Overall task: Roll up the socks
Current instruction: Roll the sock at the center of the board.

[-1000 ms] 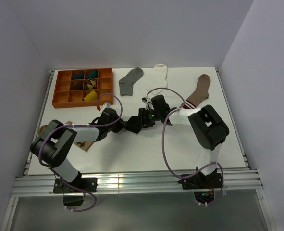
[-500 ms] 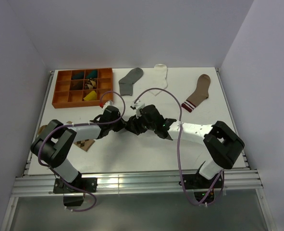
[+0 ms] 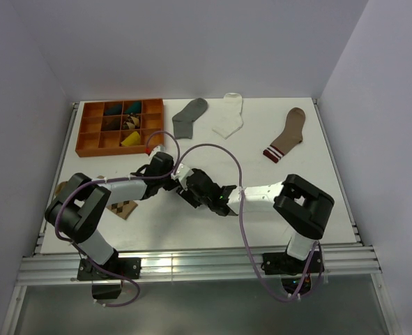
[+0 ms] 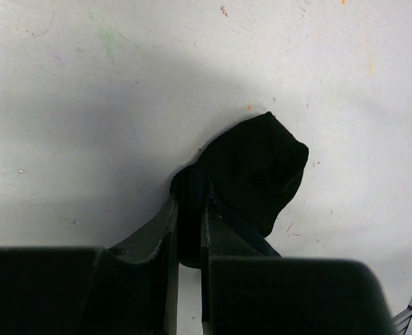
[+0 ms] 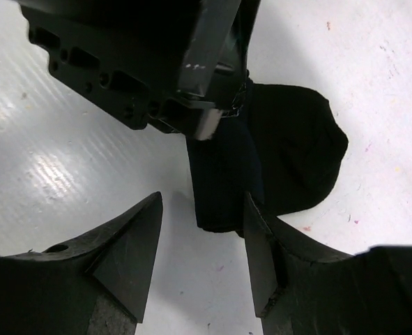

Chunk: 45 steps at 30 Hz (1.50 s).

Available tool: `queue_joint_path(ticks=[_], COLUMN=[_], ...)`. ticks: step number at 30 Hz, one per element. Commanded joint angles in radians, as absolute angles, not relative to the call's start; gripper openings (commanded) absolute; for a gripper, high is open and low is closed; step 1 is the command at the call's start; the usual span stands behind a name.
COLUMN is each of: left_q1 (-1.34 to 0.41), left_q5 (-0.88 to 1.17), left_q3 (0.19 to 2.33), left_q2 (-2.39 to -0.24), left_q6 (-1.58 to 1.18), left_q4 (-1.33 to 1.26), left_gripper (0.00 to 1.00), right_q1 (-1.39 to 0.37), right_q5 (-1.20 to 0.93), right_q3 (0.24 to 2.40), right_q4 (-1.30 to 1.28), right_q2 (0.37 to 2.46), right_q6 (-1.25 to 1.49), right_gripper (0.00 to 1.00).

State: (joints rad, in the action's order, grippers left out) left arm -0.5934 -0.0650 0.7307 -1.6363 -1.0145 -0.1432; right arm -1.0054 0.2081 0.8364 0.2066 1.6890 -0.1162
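Black sock (image 4: 261, 167) bunched into a thick fold at the middle of the surface (image 3: 331, 174). Left hand (image 4: 190, 187) pressed together, pinching the rolled end. Right hand (image 5: 202, 206) spread, with the fold's tip between its fingers. Seen only from above: grey sock (image 3: 189, 116) and white sock (image 3: 229, 116) lying flat near the far edge, just right of the orange tray (image 3: 81, 128). Open surface to the right and near side of both hands.

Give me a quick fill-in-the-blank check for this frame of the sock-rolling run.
The sock pinched in the left gripper is ____. The right gripper is ____. The grey sock lies between the white sock and the ____ tray.
Missing: black; open; orange.
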Motion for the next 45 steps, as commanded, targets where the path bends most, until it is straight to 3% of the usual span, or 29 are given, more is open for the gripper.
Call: queue_joint_path(ticks=[1, 6, 11, 17, 18, 20, 24, 27, 31, 38, 45], left_q1=[-0.600, -0.601, -0.600, -0.600, -0.600, -0.600, -0.598, -0.594, -0.566, -0.519, -0.518], left_q5=[-0.071, -0.063, -0.057, -0.058, -0.060, -0.072, -0.113, -0.146, -0.170, -0.155, -0.080], left_q3=[0.753, 0.758, 0.761, 0.756, 0.753, 0.749, 0.735, 0.719, 0.687, 0.597, 0.538], left_q2=[-1.652, -1.652, -1.654, -1.643, -1.638, -1.625, -1.586, -1.543, -1.487, -1.399, -1.387], left_q6=[-0.979, -0.974, -0.973, -0.974, -0.974, -0.977, -0.982, -0.996, -1.022, -1.046, -1.037], left_q4=[-0.097, -0.094, -0.098, -0.095, -0.098, -0.100, -0.092, -0.084, -0.087, -0.136, -0.248], left_gripper=[0.00, 0.00, 0.01, 0.01, 0.04, 0.12, 0.49, 0.65, 0.70, 0.71, 0.70], right_q1=[-1.035, -1.058, -1.060, -1.055, -1.051, -1.028, -0.965, -0.904, -0.832, -0.710, -0.617], right_q5=[0.310, 0.380, 0.416, 0.400, 0.356, 0.299, 0.128, -0.030, -0.204, -0.553, -0.764], right_q3=[0.893, 0.933, 0.936, 0.925, 0.925, 0.928, 0.945, 0.982, 1.028, 1.083, 1.088], right_q4=[0.224, 0.175, 0.149, 0.133, 0.126, 0.111, 0.046, -0.027, -0.101, -0.141, -0.083], right_q2=[1.739, 1.816, 1.862, 1.873, 1.867, 1.850, 1.824, 1.824, 1.841, 1.900, 1.966], right_q6=[-0.161, -0.167, -0.144, -0.114, -0.100, -0.083, -0.023, 0.032, 0.084, 0.178, 0.320], right_gripper=[0.57, 0.55, 0.43, 0.09, 0.01, 0.00, 0.00, 0.00, 0.00, 0.00, 0.00])
